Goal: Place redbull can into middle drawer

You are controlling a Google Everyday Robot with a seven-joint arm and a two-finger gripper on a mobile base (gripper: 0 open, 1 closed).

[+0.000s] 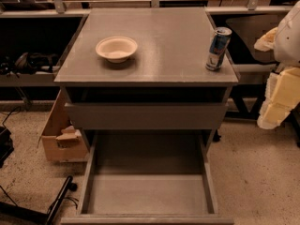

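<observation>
We saw one can upright on the surface, one bowl left of it, and one open drawer below it. Our tool hung right of it; its grip was open.

End effector at right edge — cropped, blurred

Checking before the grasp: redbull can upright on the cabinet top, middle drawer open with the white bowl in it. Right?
Not quite. The camera view shows the white bowl on the cabinet top, left of the redbull can; the open middle drawer holds nothing. The gripper hangs off the cabinet's right side.
</observation>
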